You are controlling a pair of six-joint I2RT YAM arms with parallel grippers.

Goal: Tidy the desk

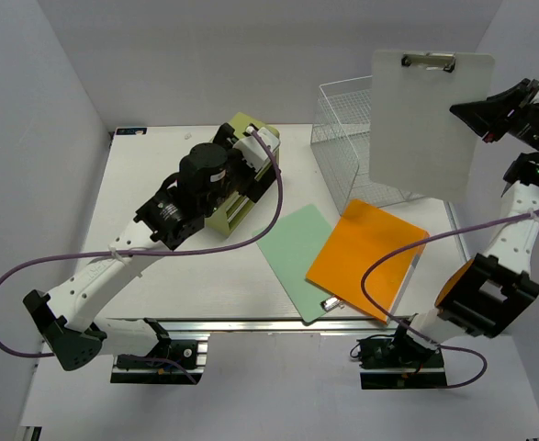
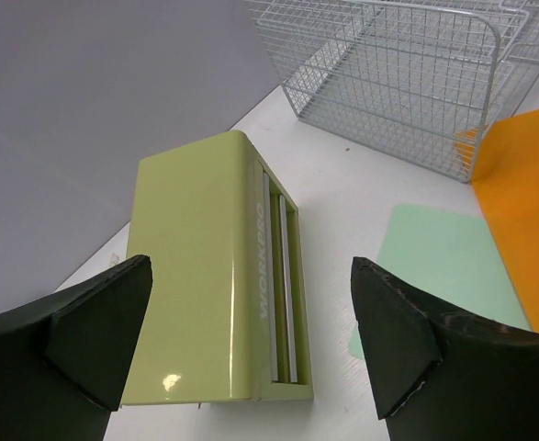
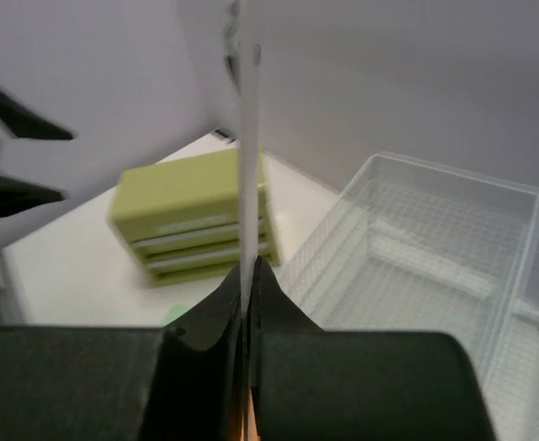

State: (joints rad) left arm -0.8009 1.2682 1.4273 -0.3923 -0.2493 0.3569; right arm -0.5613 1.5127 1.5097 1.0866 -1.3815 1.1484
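My right fingers clench a thin white clipboard's edge: light, stiff, probably slippery. My left fingers gape above the white desk.

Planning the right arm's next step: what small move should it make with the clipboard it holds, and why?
Probably lower the white clipboard into the wire tray rack: the right tool is shut on its edge, holding it in the air near the rack.
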